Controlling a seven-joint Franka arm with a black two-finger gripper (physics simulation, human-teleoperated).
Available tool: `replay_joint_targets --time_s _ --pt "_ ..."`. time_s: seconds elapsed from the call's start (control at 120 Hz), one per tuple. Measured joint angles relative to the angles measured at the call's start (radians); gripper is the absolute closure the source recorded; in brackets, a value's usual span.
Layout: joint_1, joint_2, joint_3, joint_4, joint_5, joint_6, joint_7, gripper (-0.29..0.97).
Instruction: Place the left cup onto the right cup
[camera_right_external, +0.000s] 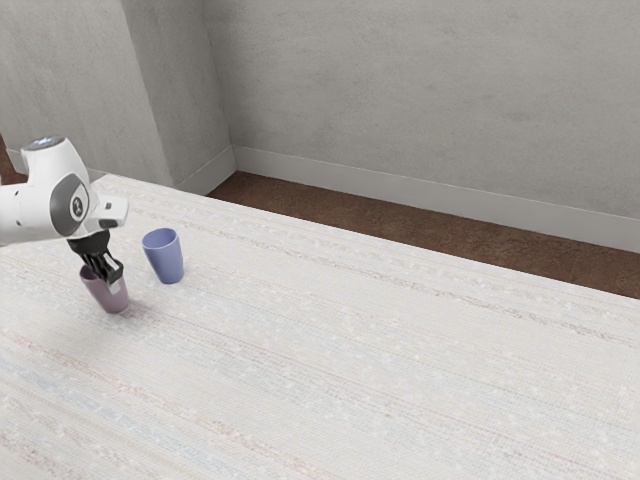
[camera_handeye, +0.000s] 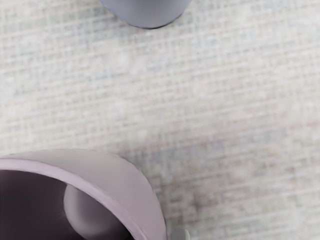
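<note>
Gripper (camera_right_external: 104, 272) pinching rim of one mauve cup (camera_right_external: 108, 293), one blue cup (camera_right_external: 163, 255) nearby, both on table (camera_right_external: 350, 350)

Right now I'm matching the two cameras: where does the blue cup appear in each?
Exterior view: blue cup upright, to the exterior view's right of the mauve cup.
Wrist view: blue cup's base, across bare table from the mauve cup's rim.
Shared landmark: the mauve cup.

I note: pale woven-texture table (camera_right_external: 380, 360); grey walls (camera_right_external: 430, 90) meeting at corner; white baseboard (camera_right_external: 440, 196); dark brown floor (camera_right_external: 470, 232).
</note>
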Motion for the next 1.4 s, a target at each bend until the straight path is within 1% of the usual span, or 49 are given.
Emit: replay_joint_targets --time_s 0.425,0.675,0.842,0.942,1.075,1.192,1.4 --pt "-0.007 0.001 0.0 0.005 0.001 0.009 -0.014 0.78" --pt "-0.013 -0.031 0.0 0.01 0.013 0.003 -0.02 0.78" --pt "-0.042 -0.089 0.001 0.017 0.02 -0.02 -0.025 0.78" --pt "-0.052 -0.106 0.001 0.069 0.051 -0.084 -0.036 0.78" --pt "-0.071 -0.105 0.0 0.173 0.073 -0.214 -0.058 0.78" --pt "-0.092 -0.071 -0.003 0.266 0.079 -0.327 -0.079 0.78" --pt "-0.119 0.009 -0.021 0.403 0.082 -0.461 -0.116 0.78"
